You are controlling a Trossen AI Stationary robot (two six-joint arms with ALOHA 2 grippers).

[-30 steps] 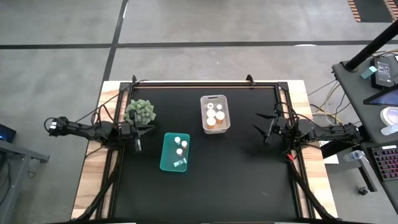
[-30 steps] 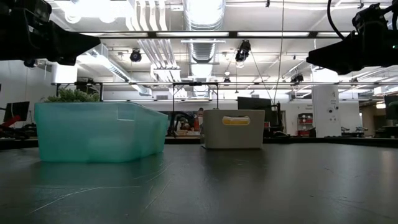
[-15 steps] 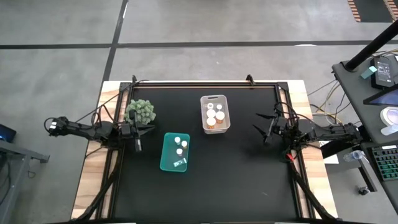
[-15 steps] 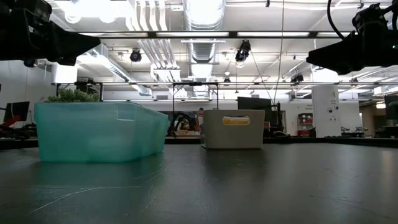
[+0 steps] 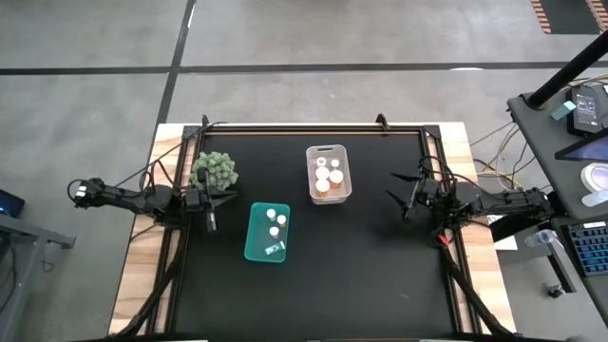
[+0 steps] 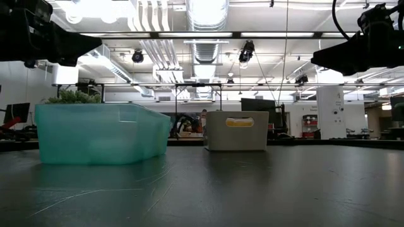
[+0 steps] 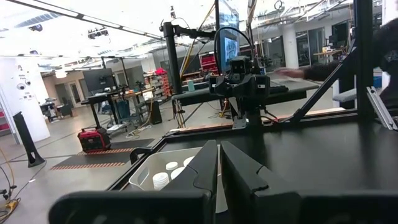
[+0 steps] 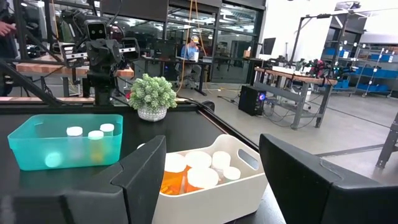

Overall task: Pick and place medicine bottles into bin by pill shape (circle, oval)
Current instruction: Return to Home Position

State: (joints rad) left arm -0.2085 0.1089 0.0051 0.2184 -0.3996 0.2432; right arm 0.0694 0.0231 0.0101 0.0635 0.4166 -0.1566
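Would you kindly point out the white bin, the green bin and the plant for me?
white bin (image 8: pixel 211 202): right wrist view, on its near side wall.
green bin (image 6: pixel 95 135): low view, on its facing wall.
plant (image 5: pixel 213 170): high view, middle of the foliage.

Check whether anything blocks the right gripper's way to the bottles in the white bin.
Nothing visible does. In the high view only bare black table lies between the open right gripper, at the table's right side, and the white bin holding the bottles. The green bin, plant and left arm stand farther left.
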